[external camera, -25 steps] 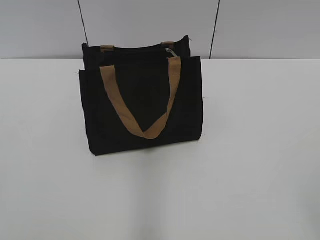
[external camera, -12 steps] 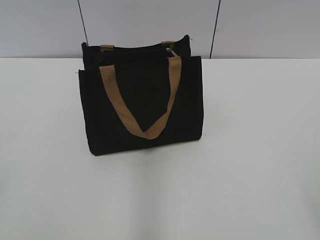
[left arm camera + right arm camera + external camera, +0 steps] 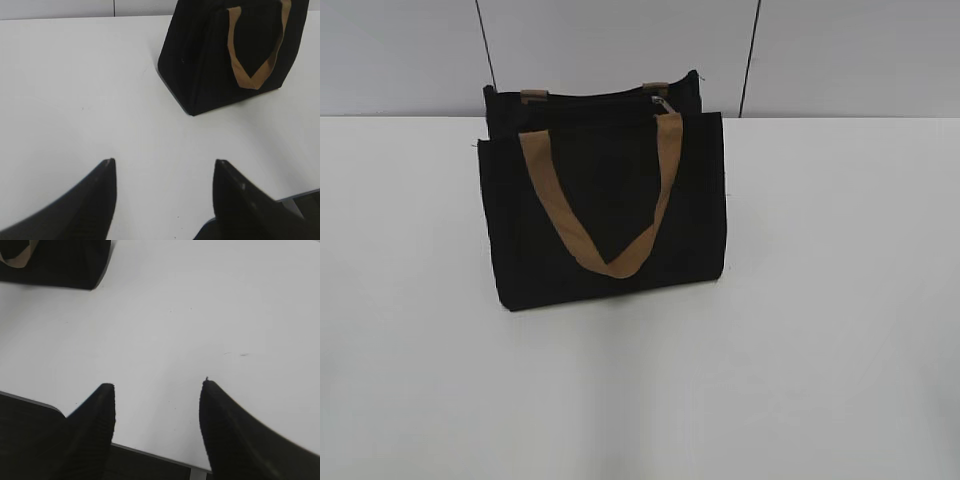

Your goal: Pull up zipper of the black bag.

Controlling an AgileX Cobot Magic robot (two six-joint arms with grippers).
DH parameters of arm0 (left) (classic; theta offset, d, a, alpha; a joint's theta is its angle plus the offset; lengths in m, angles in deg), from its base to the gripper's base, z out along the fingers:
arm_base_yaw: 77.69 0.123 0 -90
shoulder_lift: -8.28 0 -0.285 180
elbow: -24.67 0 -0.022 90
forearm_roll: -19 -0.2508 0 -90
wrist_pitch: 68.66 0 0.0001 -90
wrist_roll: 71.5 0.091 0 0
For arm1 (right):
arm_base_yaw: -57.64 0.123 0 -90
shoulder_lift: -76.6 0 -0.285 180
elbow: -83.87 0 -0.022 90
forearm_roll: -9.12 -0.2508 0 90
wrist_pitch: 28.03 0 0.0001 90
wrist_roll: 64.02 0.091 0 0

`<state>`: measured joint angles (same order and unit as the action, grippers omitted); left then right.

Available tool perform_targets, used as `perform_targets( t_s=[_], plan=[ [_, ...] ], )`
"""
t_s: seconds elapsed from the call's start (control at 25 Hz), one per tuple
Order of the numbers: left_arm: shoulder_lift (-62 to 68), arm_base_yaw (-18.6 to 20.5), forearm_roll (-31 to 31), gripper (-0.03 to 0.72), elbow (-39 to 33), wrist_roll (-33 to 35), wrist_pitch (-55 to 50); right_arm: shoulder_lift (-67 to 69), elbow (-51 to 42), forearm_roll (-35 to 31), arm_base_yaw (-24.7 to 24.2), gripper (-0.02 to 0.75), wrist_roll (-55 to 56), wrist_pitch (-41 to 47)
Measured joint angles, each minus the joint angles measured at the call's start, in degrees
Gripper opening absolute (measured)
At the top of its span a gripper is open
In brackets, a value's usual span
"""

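Observation:
The black bag (image 3: 605, 205) stands upright on the white table (image 3: 820, 300), left of centre, with a tan handle (image 3: 610, 215) hanging down its front. The small silver zipper pull (image 3: 661, 103) sits at the right end of the top edge. The bag also shows in the left wrist view (image 3: 220, 55) at the upper right and in the right wrist view (image 3: 55, 262) at the top left corner. My left gripper (image 3: 162, 162) is open and empty over the table, well short of the bag. My right gripper (image 3: 156, 385) is open and empty near the table's front edge. Neither arm shows in the exterior view.
A grey wall with two dark vertical seams (image 3: 750, 60) stands behind the table. The table's front edge (image 3: 150, 452) runs under my right gripper. The white tabletop stretches to the right of the bag and in front of it.

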<state>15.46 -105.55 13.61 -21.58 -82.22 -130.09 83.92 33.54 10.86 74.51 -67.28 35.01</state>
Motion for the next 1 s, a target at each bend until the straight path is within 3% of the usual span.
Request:
perform_targets(
  t_s=[0.2, 0.64, 1.0],
  plan=[
    [0.0, 2.4, 0.0, 0.458, 0.0, 0.0, 0.1, 0.0, 0.0, 0.0, -1.9, 0.414, 0.0, 0.0],
    [0.0, 18.2, 0.0, 0.458, 0.0, 0.0, 0.1, 0.0, 0.0, 0.0, -14.5, 0.414, 0.0, 0.0],
    [0.0, 23.6, 0.0, 0.454, 0.0, 0.0, 0.1, 0.0, 0.0, 0.0, -15.9, 0.414, 0.0, 0.0]
  ],
)
